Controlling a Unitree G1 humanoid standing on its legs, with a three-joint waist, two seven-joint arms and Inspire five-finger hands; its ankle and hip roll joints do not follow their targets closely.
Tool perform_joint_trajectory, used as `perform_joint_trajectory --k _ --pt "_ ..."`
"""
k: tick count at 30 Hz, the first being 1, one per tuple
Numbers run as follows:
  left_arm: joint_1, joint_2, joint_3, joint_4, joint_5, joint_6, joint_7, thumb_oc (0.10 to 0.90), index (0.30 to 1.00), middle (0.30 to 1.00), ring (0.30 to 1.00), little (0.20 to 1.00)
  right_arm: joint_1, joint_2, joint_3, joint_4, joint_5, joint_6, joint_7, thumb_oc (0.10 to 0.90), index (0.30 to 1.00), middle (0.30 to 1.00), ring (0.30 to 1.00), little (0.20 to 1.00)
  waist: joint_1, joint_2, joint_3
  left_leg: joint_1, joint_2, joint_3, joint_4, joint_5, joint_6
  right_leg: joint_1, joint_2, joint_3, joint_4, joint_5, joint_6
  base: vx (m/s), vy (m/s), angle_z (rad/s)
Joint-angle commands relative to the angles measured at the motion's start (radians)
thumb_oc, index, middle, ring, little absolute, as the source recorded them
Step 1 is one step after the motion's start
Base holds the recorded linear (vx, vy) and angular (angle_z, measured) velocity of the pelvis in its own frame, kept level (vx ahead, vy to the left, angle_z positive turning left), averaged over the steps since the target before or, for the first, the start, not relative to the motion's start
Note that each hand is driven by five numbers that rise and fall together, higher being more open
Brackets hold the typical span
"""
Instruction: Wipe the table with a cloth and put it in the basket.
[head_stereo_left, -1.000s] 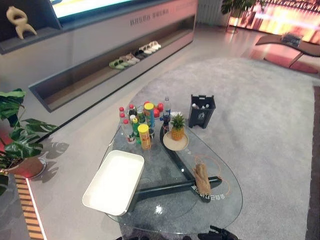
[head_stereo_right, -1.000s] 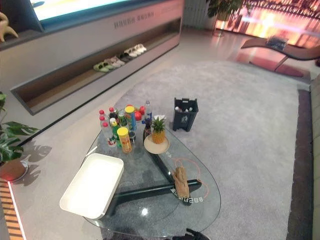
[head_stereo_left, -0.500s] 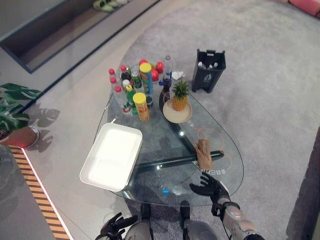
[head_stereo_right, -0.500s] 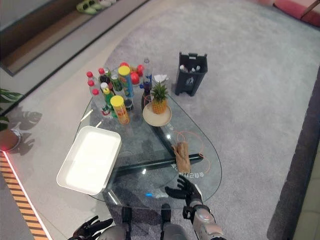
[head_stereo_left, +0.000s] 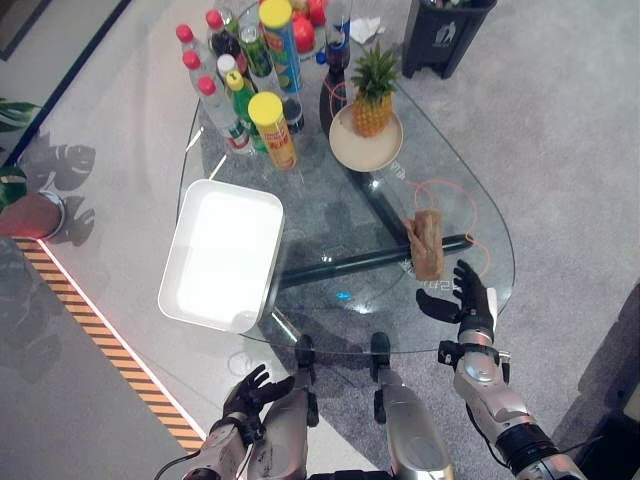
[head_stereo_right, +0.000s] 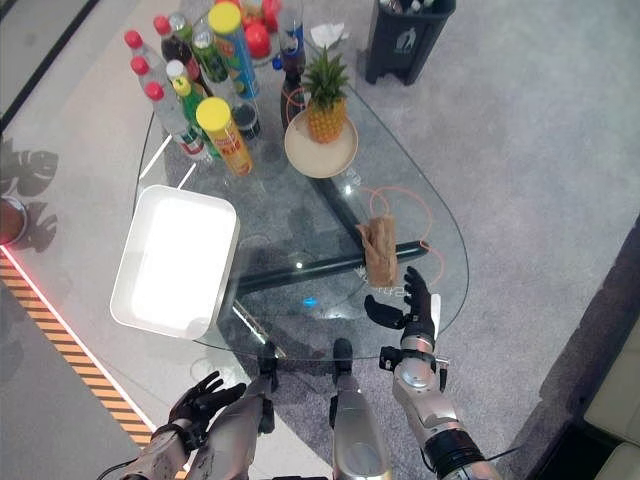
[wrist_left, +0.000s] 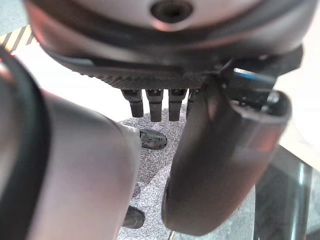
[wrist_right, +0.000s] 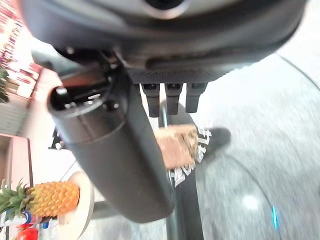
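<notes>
— grey carpet under a glass bench, that's what i've got on my feed. where's the cloth?

— brown cloth, bunched up on the glass near the bench's right edge, inside an orange loop of cord. neither hand holds it.

— and my right hand?

— over the near right rim of the bench, just short of the cloth, fingers spread and straight, holding nothing.

— left hand?

— low by the near edge, off the bench, fingers relaxed and loose, nothing in it.

— basket?

— i see a white tray on the left side of the bench, nothing in it. a dark bin stands on the carpet past the far end.

— what else is up there?

— a pineapple on a round plate, and a cluster of bottles and yellow-lidded cans at the far left.
</notes>
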Motion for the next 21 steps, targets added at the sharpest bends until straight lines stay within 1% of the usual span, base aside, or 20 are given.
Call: perform_joint_trajectory --k 1,5,7,13,21 --pt "0.067 0.003 -0.030 -0.008 -0.037 -0.012 0.036 0.800 0.900 0.900 0.900 0.900 -0.011 -0.062 -0.057 -0.197 -0.100 -0.042 -0.137 0.800 0.900 0.900 0.900 0.900 -0.013 -0.022 -0.013 -0.088 -0.065 0.020 0.179 -0.104 0.024 -0.087 0.007 -0.052 0.113 -0.024 -0.025 -0.04 0.040 -0.01" --pt "0.054 0.005 -0.036 -0.018 -0.048 -0.010 0.045 0.800 0.900 0.900 0.900 0.900 -0.047 -0.079 -0.065 -0.224 -0.129 -0.033 -0.200 0.800 0.900 0.900 0.900 0.900 -0.015 -0.020 0.012 -0.126 -0.064 0.027 0.200 -0.105 0.024 -0.123 0.005 -0.051 0.129 -0.022 -0.025 -0.01 0.008 0.00" --pt "0.043 0.006 -0.040 -0.036 -0.062 0.000 0.064 0.800 0.900 0.900 0.900 0.900 -0.079 -0.090 -0.067 -0.240 -0.135 -0.029 -0.225 0.800 0.900 0.900 0.900 0.900 -0.014 -0.018 0.012 -0.169 -0.066 0.031 0.223 -0.107 0.024 -0.164 0.004 -0.049 0.145 -0.021 -0.026 0.00 0.011 -0.05" --pt "0.033 0.008 -0.047 -0.070 -0.066 0.018 0.097 0.800 0.900 0.900 0.900 0.900 -0.129 -0.104 -0.072 -0.267 -0.133 -0.009 -0.267 0.800 0.900 0.900 0.900 0.900 -0.011 -0.012 0.012 -0.248 -0.068 0.033 0.261 -0.107 0.023 -0.242 -0.003 -0.052 0.177 -0.016 -0.026 0.01 0.002 0.01" --pt "0.024 0.011 -0.066 -0.113 -0.100 0.040 0.134 0.800 0.900 0.900 0.900 0.900 -0.194 -0.095 -0.064 -0.300 -0.147 0.022 -0.305 0.800 0.900 0.900 0.900 0.900 -0.008 -0.007 0.012 -0.356 -0.074 0.031 0.297 -0.101 0.025 -0.357 -0.006 -0.050 0.217 -0.008 -0.023 0.02 0.007 0.04"
